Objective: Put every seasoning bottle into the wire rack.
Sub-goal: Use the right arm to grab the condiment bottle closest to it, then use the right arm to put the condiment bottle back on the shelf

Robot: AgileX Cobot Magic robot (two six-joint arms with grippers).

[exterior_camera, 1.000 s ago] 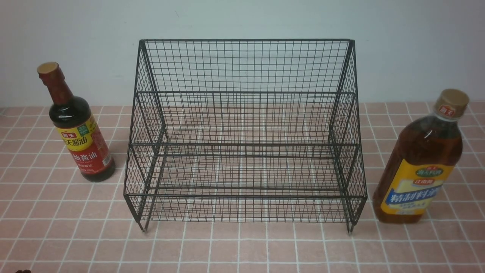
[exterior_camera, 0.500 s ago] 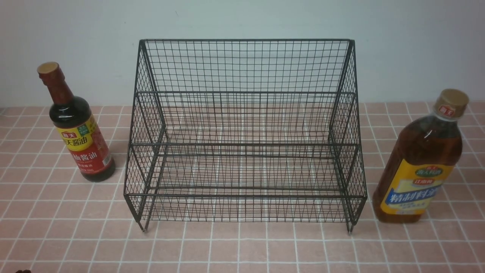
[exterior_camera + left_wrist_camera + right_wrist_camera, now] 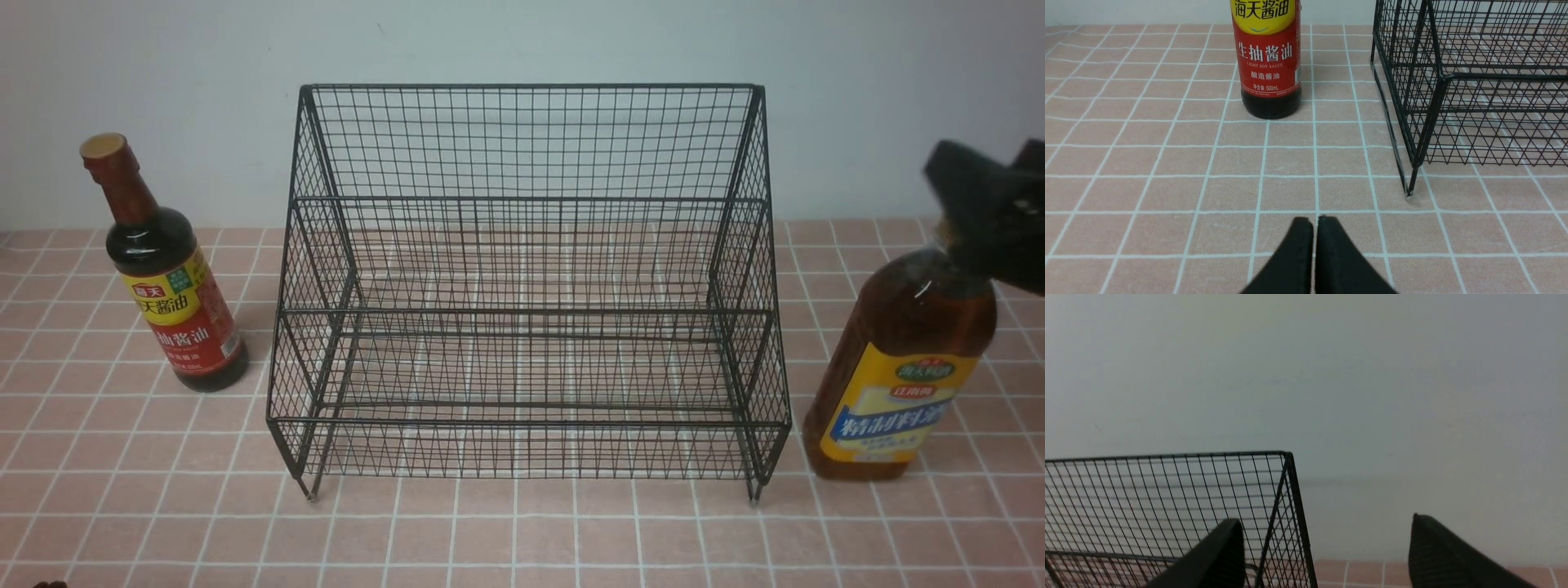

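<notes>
Nothing is in the rack yet: both of its tiers are bare, and both bottles stand upright on the tabletop outside it. The soy bottle is on the left, just beside the rack's left wall. The amber bottle is on the right, close to the rack's front right corner. So the whole task is left to do, though a first step looks to be under way on the right. In the front view, the right fingers hang at the top of the amber bottle and hide its cap. That view does not settle whether they touch the cap or neck or are merely in front of it. The right wrist view shows them spread wide apart with nothing between them, only the wall and the rack's upper corner beyond, and the bottle itself does not appear there. I judge this to be an approach, not a grasp. The left fingers are pressed together and hold nothing. They are low over the tabletop, well short of the soy bottle ahead, with the rack's front left foot off to one side. Each bottle has yet to be gripped, lifted over the rack's low front edge and set down on a tier.
</notes>
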